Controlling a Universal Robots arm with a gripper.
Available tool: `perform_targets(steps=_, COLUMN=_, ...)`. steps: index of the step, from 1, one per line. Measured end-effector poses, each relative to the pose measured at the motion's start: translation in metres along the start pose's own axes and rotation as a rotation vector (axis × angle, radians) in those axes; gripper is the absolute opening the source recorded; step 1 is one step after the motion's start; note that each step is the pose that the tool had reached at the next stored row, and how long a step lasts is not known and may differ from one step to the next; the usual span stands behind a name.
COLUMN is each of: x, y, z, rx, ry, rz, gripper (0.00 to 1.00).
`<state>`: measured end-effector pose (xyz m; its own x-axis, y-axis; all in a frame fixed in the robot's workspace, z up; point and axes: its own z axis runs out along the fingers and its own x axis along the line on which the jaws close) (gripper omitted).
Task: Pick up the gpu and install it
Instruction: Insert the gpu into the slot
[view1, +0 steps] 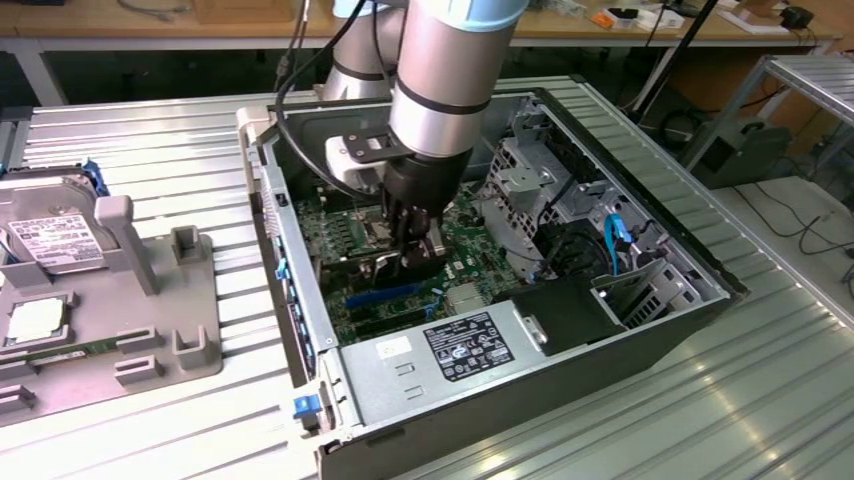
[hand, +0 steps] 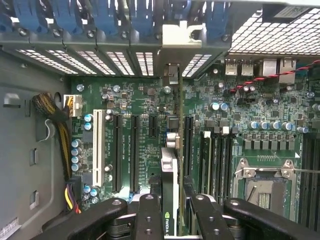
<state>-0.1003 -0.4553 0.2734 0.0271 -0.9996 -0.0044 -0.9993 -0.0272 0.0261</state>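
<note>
Open case (view1: 694, 270) lying on its side on a ribbed metal table (view1: 747, 400), with the arm (view1: 447, 70) reaching down into it. The gripper (view1: 411, 252) hangs low over the motherboard (hand: 145, 100), and its fingers (hand: 148, 220) are pinched on the gpu (hand: 169, 172) from both sides. The gpu stands on edge between them, in line with the long black slots (hand: 134, 150). Its far end meets the silver bracket (hand: 176, 40) at the rear wall, under a row of blue latches (hand: 107, 15). Whether the card is seated in its slot cannot be told.

In the wrist view a white slot (hand: 97, 150) lies on one side of the card and the CPU socket (hand: 262, 180) on the other. At the exterior view's left, a grey fixture (view1: 147, 300) on the table carries a hard drive (view1: 54, 240). The power supply (view1: 454, 350) fills the case's near corner.
</note>
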Motion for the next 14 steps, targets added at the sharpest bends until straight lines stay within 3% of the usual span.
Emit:
perform_targets(steps=1, x=0.0001, y=-0.0004, z=0.0004, rx=-0.0001, ry=0.0046, rz=0.0, gripper=0.27)
perform_targets(steps=3, x=0.0002, y=-0.0006, z=0.0039, rx=0.0093, ry=0.0073, rz=0.0, gripper=0.27)
perform_targets(steps=4, x=-0.0006, y=-0.0006, z=0.0042, rx=0.0096, ry=0.0091, rz=0.0, gripper=0.27)
perform_targets(steps=6, x=-0.0013, y=-0.0007, z=0.0051, rx=0.0155, ry=0.0229, rz=0.0, gripper=0.27)
perform_targets(steps=7, x=-0.0013, y=-0.0007, z=0.0052, rx=0.021, ry=0.0255, rz=-0.001, gripper=0.27)
perform_targets(steps=8, x=-0.0014, y=-0.0007, z=0.0051, rx=0.0224, ry=0.0228, rz=-0.001, gripper=0.27)
perform_targets(steps=9, x=-0.0014, y=-0.0007, z=0.0052, rx=0.0239, ry=-0.0215, rz=-0.001, gripper=0.27)
perform_targets(steps=10, x=-0.0014, y=-0.0006, z=0.0052, rx=0.024, ry=-0.0254, rz=-0.001, gripper=0.27)
perform_targets(steps=14, x=0.0026, y=-0.0006, z=0.0061, rx=0.0241, ry=-0.0256, rz=-0.001, gripper=0.27)
